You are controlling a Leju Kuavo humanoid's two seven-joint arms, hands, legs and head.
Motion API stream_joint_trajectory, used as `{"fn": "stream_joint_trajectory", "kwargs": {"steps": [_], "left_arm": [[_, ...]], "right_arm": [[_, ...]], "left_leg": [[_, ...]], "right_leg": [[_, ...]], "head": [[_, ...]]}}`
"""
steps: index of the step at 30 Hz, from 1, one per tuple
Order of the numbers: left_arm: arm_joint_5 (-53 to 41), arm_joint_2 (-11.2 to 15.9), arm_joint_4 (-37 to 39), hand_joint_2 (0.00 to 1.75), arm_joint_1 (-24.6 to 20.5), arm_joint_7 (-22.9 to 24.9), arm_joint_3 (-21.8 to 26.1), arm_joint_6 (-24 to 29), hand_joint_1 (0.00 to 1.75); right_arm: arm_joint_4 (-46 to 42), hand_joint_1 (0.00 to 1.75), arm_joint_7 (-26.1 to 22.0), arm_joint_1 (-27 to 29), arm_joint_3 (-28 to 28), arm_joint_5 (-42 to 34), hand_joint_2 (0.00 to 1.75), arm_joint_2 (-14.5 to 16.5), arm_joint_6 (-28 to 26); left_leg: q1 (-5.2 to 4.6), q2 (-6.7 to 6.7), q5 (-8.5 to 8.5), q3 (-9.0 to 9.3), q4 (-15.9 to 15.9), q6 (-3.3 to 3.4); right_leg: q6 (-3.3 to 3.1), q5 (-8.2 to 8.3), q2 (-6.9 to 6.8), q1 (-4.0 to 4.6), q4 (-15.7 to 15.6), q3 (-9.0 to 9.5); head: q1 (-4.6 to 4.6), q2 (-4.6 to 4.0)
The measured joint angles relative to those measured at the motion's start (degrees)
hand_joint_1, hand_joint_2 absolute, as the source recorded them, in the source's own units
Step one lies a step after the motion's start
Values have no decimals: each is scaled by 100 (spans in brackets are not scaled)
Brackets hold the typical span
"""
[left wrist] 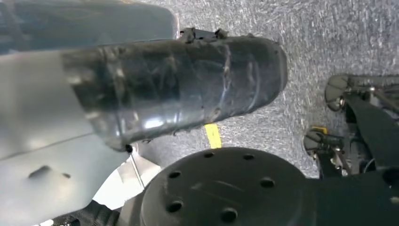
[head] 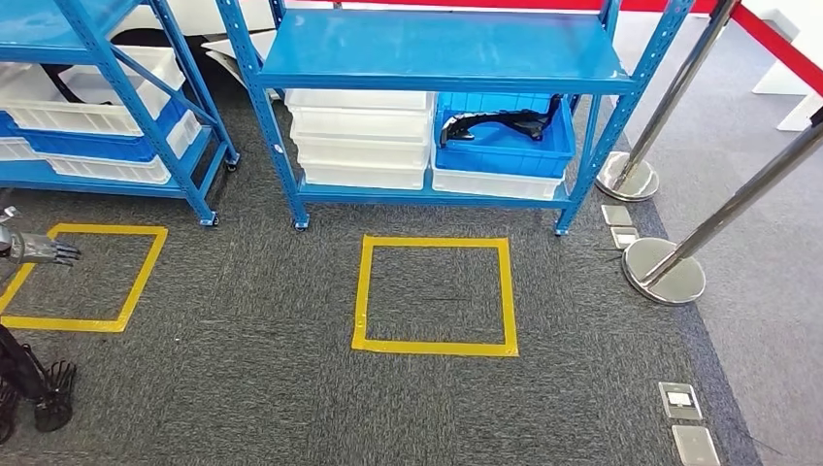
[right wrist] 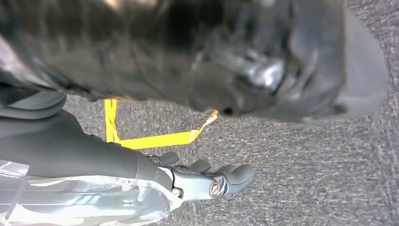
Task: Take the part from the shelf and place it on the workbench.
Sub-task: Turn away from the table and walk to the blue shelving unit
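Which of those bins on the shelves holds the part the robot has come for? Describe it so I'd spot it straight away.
Look at the middle blue shelf rack, behind the yellow tape square on the carpet. On its bottom shelf, at the right, a blue bin sits on a white bin. It alone there is blue and holds a black part; the stack beside it is all white.

The right hand [right wrist: 207,181] hangs over grey carpet [right wrist: 301,179], its dark fingers [right wrist: 237,173] loosely extended and holding nothing; yellow floor tape [right wrist: 155,139] lies just beyond, and a blurred dark shape above is perhaps the robot's body
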Motion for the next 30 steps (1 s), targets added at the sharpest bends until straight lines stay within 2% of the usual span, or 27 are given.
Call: {"fn": "stream_joint_trajectory", "kwargs": {"steps": [1, 2, 3, 4, 6, 7, 8, 9, 10, 11, 12, 13, 14, 15, 17, 18, 19, 21, 22, 23, 24, 25, 27, 28, 29, 30], "left_arm": [[0, 5, 0, 0, 4, 8, 0, -2, 0], [0, 3, 1, 0, 3, 19, 0, -3, 0], [0, -11, 0, 0, 2, 23, 0, -3, 0], [1, -32, -1, 0, -3, 28, 0, -2, 0], [5, -85, -1, 0, -13, 40, 1, 7, 0], [9, -104, -1, 0, -13, 44, 2, 10, 0], [12, -119, -1, 0, -8, 45, 3, 14, 0], [14, -129, 0, 0, -1, 45, 4, 15, 0], [15, -133, 0, 0, 5, 45, 4, 15, 0], [15, -136, 1, 0, 9, 46, 4, 15, 0], [15, -136, 1, 0, 6, 50, 4, 14, 0], [15, -137, 1, 0, -4, 55, 4, 13, 0], [15, -139, 1, 0, -13, 57, 4, 11, 0], [15, -140, 1, 0, -19, 58, 4, 11, 0], [15, -142, 0, 0, -24, 52, 4, 12, 0], [15, -142, 0, 0, -30, 52, 5, 14, 0], [15, -136, 0, 0, -40, 55, 5, 14, 0], [15, -101, 0, 0, -52, 66, 5, 12, 0], [15, -74, 1, 0, -44, 69, 4, 9, 0], [15, -50, 1, 0, -31, 69, 4, 9, 0], [16, -32, 2, 0, -15, 69, 4, 8, 0], [16, -19, 2, 0, -3, 68, 4, 8, 0], [17, -8, 3, 0, 8, 73, 4, 9, 0], [17, -6, 4, 0, 9, 80, 4, 9, 0], [18, -5, 6, 0, 11, 85, 4, 9, 0], [19, -5, 7, 0, 14, 86, 4, 9, 0]], "right_arm": [[-2, 0, 16, -6, 2, 2, 0, -2, 0], [-3, 0, 30, -17, 4, 3, 0, -5, 0], [-4, 0, 39, -27, 7, 4, 0, -8, 1], [-5, 0, 42, -32, 11, 4, 0, -10, 1], [-4, 0, 43, -34, 26, 5, 0, -10, 1], [-3, 0, 44, -23, 35, 5, 0, -9, 1], [-1, 0, 45, -9, 48, 5, 0, -9, 1], [0, 0, 45, 4, 61, 5, 0, -9, 1], [1, 0, 46, 12, 73, 5, 0, -11, 0], [1, 0, 46, 16, 83, 5, 0, -15, 0], [2, 0, 46, 19, 89, 5, 0, -21, 0], [1, 0, 46, 19, 92, 7, 0, -26, 0], [1, 0, 46, 22, 95, 7, 0, -31, 0], [1, 0, 46, 26, 96, 8, 0, -38, 0], [1, 0, 46, 30, 98, 8, 0, -42, 0], [1, 0, 46, 28, 99, 8, 0, -41, 0], [1, 0, 46, 22, 100, 8, 0, -36, 0], [1, 0, 46, 10, 101, 8, 0, -29, 0], [1, 0, 47, 9, 101, 8, 0, -26, 0], [1, 0, 48, 14, 101, 8, 0, -23, 0], [1, 0, 49, 22, 101, 8, 0, -20, 0], [1, 0, 50, 29, 101, 8, 0, -16, 0], [3, 0, 54, 29, 104, 8, 0, -7, 0], [4, 0, 55, 17, 106, 8, 0, -3, 0], [5, 0, 56, 8, 109, 8, 0, -1, 0], [7, 0, 58, 1, 113, 8, 0, -1, 0]], "left_leg": [[5, -7, 180, 207, -438, 74], [9, -13, 267, 388, -768, 155], [16, -13, 223, 440, -778, 221], [21, -12, 192, 485, -786, 244], [21, -14, 105, 569, -789, 269], [19, -18, 53, 625, -789, 270], [16, -23, -6, 697, -789, 267], [12, -28, -68, 782, -791, 260], [6, -30, -133, 875, -794, 250], [3, -29, -197, 943, -803, 239], [-4, -33, -257, 997, -807, 220], [-10, -38, -313, 1027, -819, 190], [-13, -42, -340, 1078, -821, 156], [-17, -44, -343, 1137, -812, 115], [-12, -41, -346, 1246, -734, 52], [-9, -41, -366, 1192, -582, 28], [-6, -42, -429, 1057, -327, 10], [-3, -39, -691, 584, 335, -20], [-2, -39, -854, 354, 577, -32], [-2, -38, -954, 192, 669, -41], [-1, -38, -927, 110, 598, -50], [-1, -37, -744, 100, 371, -52], [-7, -39, -142, 162, -261, -27], [-16, -40, 58, 180, -483, 9], [-26, -42, 186, 185, -606, 54], [-36, -41, 191, 182, -638, 108]], "right_leg": [[60, -81, 12, 6, 41, 64], [124, -155, 14, 11, 156, 72], [172, -194, 11, 2, 388, -26], [202, -268, 4, -7, 730, -241], [251, -513, -6, -28, 1528, -805], [259, -614, -8, -35, 1773, -1043], [255, -636, -10, -39, 1835, -1197], [234, -535, -12, -39, 1694, -1252], [199, -309, -14, -34, 1388, -1224], [145, 28, -26, -20, 990, -1152], [96, 284, -38, 2, 661, -1086], [58, 434, -44, 24, 434, -1024], [26, 511, -44, 42, 304, -969], [5, 458, -37, 51, 269, -926], [-45, 474, -23, 37, 155, -739], [-68, 464, -23, 28, 113, -653], [-85, 452, -20, 20, 81, -566], [-110, 373, -18, 18, 64, -469], [-116, 320, -14, 19, 64, -419], [-117, 264, -5, 18, 64, -358], [-114, 207, 4, 18, 64, -287], [-107, 147, 12, 18, 65, -206], [-75, 23, 25, 25, 85, -66], [-44, -41, 34, 31, 97, -25], [-8, -91, 43, 36, 113, 13], [29, -122, 53, 41, 143, 48]], "head": [[3, 0], [9, 0], [13, 0], [15, 0], [16, 0], [15, 0], [15, 0], [15, 0], [15, 0], [16, 0], [12, 0], [16, 0], [19, 0], [21, -1], [23, -1], [16, -1], [9, 0], [4, 0], [5, 0], [5, 0], [5, 0], [5, 0], [12, -1], [14, 0], [17, 0], [19, 0]]}}
